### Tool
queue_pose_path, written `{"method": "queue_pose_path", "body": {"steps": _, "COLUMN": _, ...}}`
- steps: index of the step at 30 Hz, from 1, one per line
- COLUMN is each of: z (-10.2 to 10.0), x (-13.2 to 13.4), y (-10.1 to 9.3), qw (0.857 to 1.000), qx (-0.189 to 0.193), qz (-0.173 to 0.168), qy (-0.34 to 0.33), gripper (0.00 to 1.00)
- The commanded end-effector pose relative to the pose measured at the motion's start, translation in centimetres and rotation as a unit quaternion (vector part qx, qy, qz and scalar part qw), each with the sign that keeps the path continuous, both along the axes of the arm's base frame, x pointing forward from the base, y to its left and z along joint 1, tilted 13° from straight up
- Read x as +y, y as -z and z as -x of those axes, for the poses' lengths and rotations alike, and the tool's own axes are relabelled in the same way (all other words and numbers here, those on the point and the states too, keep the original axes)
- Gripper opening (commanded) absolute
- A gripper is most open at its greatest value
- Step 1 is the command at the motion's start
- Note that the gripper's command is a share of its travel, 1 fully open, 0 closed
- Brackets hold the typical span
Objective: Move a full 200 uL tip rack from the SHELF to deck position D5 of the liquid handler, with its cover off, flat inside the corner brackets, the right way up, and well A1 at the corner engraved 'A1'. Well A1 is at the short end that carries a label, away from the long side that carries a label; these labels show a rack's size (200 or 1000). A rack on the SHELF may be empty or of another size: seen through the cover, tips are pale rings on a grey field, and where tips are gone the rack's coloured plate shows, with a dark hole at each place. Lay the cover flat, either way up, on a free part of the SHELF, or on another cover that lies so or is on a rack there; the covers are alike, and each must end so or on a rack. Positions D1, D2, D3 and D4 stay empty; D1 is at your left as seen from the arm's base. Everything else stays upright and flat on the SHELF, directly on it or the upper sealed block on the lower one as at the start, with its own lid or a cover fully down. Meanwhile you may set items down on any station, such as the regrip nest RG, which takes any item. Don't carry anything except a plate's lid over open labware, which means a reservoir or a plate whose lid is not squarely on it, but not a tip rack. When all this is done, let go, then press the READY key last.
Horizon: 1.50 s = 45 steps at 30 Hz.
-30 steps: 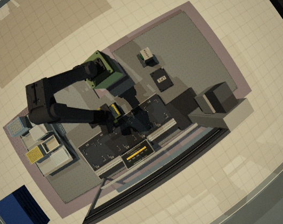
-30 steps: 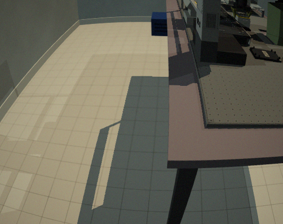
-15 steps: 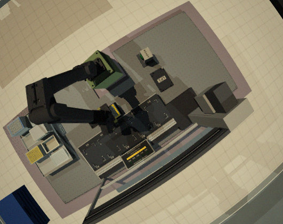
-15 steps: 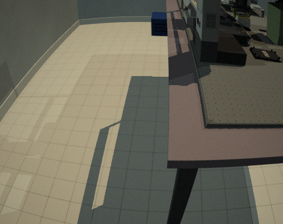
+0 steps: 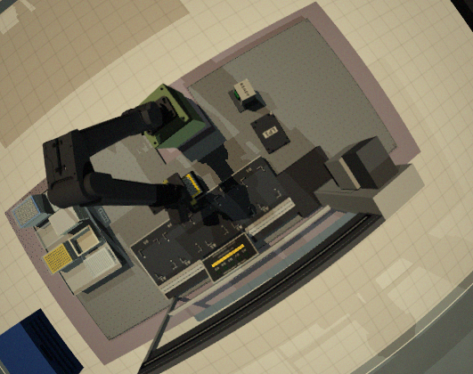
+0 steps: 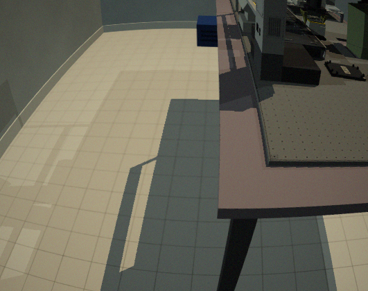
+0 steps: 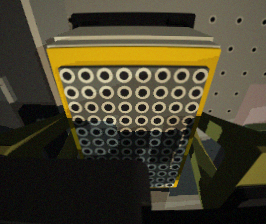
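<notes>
My gripper [image 5: 189, 194] [image 7: 133, 111] is shut on a yellow tip rack [image 5: 192, 182] [image 7: 133, 95] and holds it in the air. In the wrist view the rack's top is full of pale rings on a grey field inside a yellow rim, and I see no cover over it. The fingers clasp its two long sides. The rack hangs above the rear edge of the liquid handler's dark deck [image 5: 165, 260], near the middle positions. The deck position with corner brackets at the right end [image 5: 265, 184] is bare. The arm reaches down from its green base [image 5: 175, 117].
The SHELF [image 5: 82, 282] at the left bears a blue rack [image 5: 27, 211], another yellow rack [image 5: 58, 257], a white plate [image 5: 100, 260] and pale boxes. The READY key [image 5: 245, 90] and the regrip nest [image 5: 270, 133] lie beyond the deck. A grey block [image 5: 362, 162] stands at the right.
</notes>
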State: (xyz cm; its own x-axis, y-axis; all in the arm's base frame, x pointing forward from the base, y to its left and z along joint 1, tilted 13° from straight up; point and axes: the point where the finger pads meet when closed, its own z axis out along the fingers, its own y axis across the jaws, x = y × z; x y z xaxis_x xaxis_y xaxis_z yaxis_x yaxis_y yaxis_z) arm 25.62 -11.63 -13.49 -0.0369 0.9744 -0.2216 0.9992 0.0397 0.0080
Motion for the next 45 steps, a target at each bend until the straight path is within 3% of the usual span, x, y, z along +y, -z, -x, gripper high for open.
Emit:
{"method": "queue_pose_path", "body": {"steps": 1, "z": -0.7, "x": -0.2, "y": -0.3, "qw": 1.000, "qx": -0.010, "qz": 0.003, "qy": -0.001, "gripper": 0.00}}
{"method": "queue_pose_path", "body": {"steps": 30, "z": -0.7, "x": -0.6, "y": 0.9, "qw": 1.000, "qx": -0.010, "qz": 0.002, "qy": -0.001, "gripper": 0.00}}
{"method": "queue_pose_path", "body": {"steps": 33, "z": -1.2, "x": -0.8, "y": 0.3, "qw": 1.000, "qx": -0.020, "qz": 0.006, "qy": 0.000, "gripper": 0.00}}
{"method": "queue_pose_path", "body": {"steps": 37, "z": -0.6, "x": -0.8, "y": 1.1, "qw": 1.000, "qx": -0.009, "qz": 0.002, "qy": 0.001, "gripper": 0.00}}
{"method": "queue_pose_path", "body": {"steps": 45, "z": -0.6, "x": -0.4, "y": 0.8, "qw": 1.000, "qx": -0.009, "qz": 0.003, "qy": -0.001, "gripper": 0.00}}
